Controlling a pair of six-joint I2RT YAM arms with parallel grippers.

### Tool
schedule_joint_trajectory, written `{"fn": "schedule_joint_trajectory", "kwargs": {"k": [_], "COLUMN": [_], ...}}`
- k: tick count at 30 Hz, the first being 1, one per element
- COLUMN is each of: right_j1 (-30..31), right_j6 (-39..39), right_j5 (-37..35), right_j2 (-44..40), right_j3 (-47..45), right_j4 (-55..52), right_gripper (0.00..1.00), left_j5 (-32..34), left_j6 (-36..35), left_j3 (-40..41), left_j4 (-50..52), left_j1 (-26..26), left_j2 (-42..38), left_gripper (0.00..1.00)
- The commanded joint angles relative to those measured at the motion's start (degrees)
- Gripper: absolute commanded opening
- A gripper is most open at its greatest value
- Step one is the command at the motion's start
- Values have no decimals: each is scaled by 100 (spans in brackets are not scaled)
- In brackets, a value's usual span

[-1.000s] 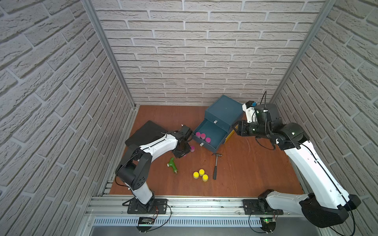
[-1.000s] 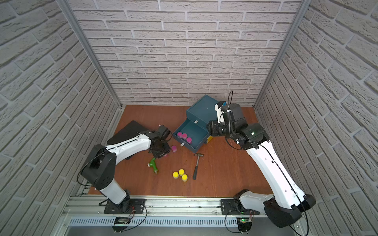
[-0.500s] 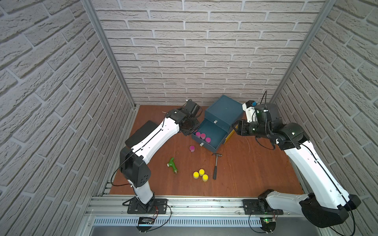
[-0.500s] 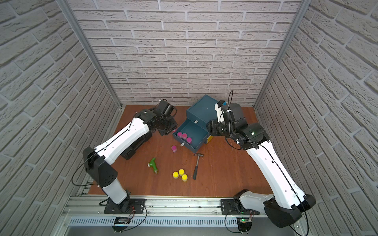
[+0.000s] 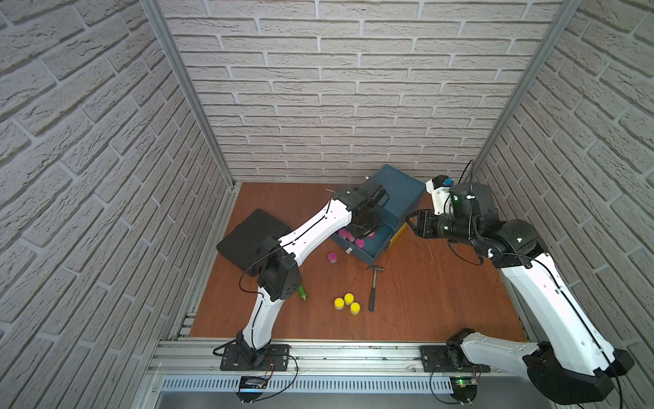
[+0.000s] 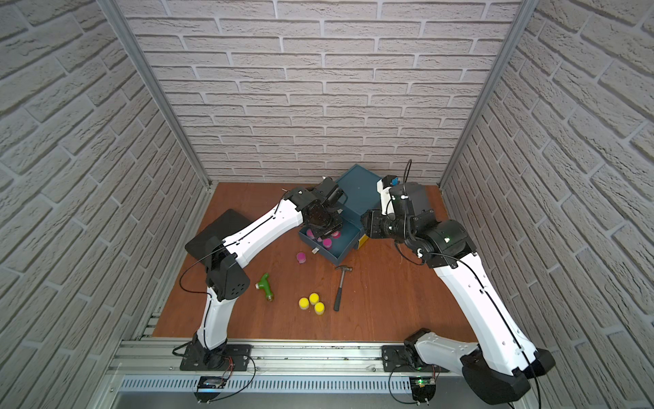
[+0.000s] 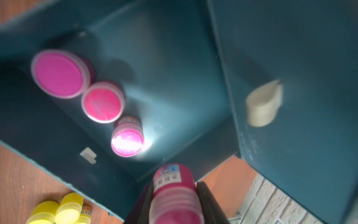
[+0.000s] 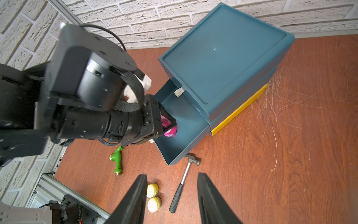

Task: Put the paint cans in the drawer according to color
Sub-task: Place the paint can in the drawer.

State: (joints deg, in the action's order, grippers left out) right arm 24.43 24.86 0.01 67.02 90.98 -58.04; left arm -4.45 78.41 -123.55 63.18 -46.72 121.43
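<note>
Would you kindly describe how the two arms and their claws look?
The left arm and right arm have white shells, black joints and bases, and thin black cables alongside. The left claw and right claw have flat, tapered black fingers.

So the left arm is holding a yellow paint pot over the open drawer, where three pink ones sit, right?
Not quite. The pot in the left end effector is pink, not yellow; the left wrist view shows it gripped there. The rest holds: it hangs over the open drawer, where three pink pots sit.
</note>
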Motion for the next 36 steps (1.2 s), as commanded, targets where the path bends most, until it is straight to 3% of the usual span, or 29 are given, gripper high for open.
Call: {"fn": "schedule_joint_trajectory", "kwargs": {"k": [1, 27, 29, 36], "right_j1": [-52, -94, -94, -108], "right_j6": [34, 54, 45, 27], "right_j5": [-58, -27, -27, -19], "right_j2": [-140, -288, -291, -273], "right_j3": [-115, -276, -274, -257], "right_j4": [109, 91, 91, 91], "right_gripper": [48, 48, 48, 48], "left_j5": [-116, -11, 5, 8], "left_j6": [285, 730, 741, 741], "left_j3": [-107, -82, -82, -149], "left_j4": [324, 609, 645, 555], "left_j1": [-68, -39, -25, -13], "left_j2": [130, 665, 684, 700], "left_gripper": [4, 5, 7, 35]}}
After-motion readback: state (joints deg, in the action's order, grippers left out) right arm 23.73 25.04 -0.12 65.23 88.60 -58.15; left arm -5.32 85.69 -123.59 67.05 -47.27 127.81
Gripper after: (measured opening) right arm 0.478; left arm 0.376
